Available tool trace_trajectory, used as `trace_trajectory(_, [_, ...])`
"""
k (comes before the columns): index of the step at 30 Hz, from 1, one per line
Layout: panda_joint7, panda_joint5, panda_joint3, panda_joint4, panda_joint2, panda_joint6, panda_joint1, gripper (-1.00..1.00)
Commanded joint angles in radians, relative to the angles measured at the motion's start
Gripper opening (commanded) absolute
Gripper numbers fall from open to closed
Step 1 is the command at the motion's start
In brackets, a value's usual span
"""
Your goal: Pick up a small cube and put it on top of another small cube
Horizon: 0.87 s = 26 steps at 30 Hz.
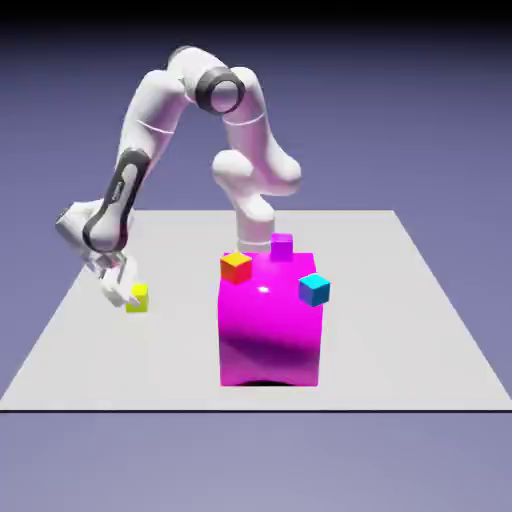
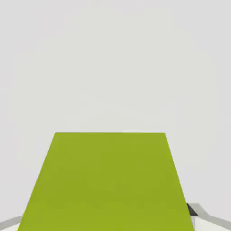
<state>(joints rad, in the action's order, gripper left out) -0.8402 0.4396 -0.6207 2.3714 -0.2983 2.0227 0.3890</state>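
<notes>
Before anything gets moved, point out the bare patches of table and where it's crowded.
The table is bare from the magenta block to the exterior view's right edge, and between the block and the yellow cube. It is crowded at the block's top, with the orange and cyan cubes, and around the yellow cube, where the hand is.

Your small yellow cube (image 1: 138, 298), plain and bright, sits upright on the pale tabletop, at about nine o'clock from the big magenta block and well apart from it. In your hand view its yellow-green face spreads large at six o'clock.
</notes>
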Motion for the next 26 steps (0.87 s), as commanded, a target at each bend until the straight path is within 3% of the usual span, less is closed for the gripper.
trace_trajectory(1, [-0.012,-0.024,0.036,-0.020,0.026,-0.039,-0.016,-1.00])
trace_trajectory(16, [-0.168,-0.320,0.562,-0.315,0.395,-0.601,-0.252,-1.00])
trace_trajectory(23, [-0.161,-0.314,0.571,-0.121,0.421,-0.432,-0.258,-1.00])
trace_trajectory(24, [-0.161,-0.314,0.571,-0.121,0.421,-0.432,-0.258,1.00])
trace_trajectory(26, [-0.162,-0.315,0.570,-0.157,0.416,-0.464,-0.257,1.00])
